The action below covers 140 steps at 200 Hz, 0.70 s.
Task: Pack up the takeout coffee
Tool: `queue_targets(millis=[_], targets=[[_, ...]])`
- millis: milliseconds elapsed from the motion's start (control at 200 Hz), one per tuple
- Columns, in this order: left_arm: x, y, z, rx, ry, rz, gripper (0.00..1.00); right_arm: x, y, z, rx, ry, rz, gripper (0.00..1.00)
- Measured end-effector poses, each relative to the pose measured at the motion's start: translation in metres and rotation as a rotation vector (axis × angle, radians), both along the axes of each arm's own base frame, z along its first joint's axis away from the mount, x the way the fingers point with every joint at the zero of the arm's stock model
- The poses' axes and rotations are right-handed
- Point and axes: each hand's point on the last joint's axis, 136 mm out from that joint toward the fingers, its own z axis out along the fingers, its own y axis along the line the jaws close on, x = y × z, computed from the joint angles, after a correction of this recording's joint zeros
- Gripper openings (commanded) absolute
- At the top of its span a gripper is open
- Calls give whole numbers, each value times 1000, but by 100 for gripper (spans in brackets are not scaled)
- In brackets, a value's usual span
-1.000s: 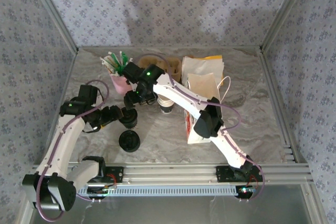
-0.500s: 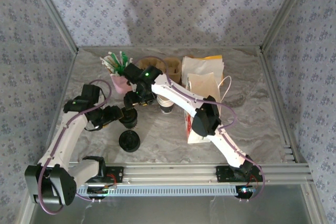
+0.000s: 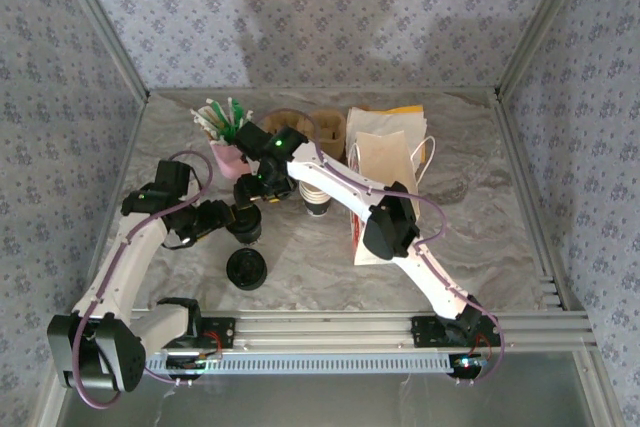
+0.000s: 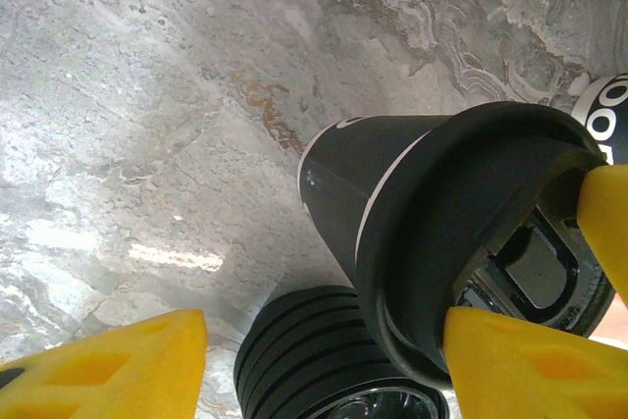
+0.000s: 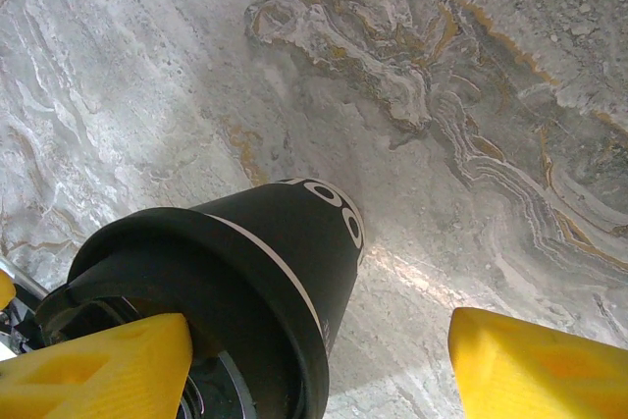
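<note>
Coffee stands on the table, left of middle, with both of your arms meeting at it. Your left gripper reaches in from the left. Your right gripper comes at it from the far side.

In your left wrist view the yellow fingers are spread wide. The black lid of the coffee sits against the right-hand one, and the other is well clear of the cup, so that claw is apart and grips nothing. Your right wrist view shows the same. Its fingers are wide apart, the cup's lid is beside one and bare marble lies in front of the other, so nothing is clamped there either.

A stack of black lids stands on the table just nearer to you than the coffee. A stack of white cups stands just to its right, with a paper bag beyond that. A pink cup of sticks stands behind the coffee.
</note>
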Motion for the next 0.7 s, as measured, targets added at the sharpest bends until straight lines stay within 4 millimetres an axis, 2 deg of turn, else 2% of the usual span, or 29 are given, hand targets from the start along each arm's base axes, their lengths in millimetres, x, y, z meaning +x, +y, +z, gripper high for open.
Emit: queue_targets(millis=[700], targets=[[-2, -8, -2, -52, -6, -12, 60, -1, -1, 0, -7, -23, -1, 72]])
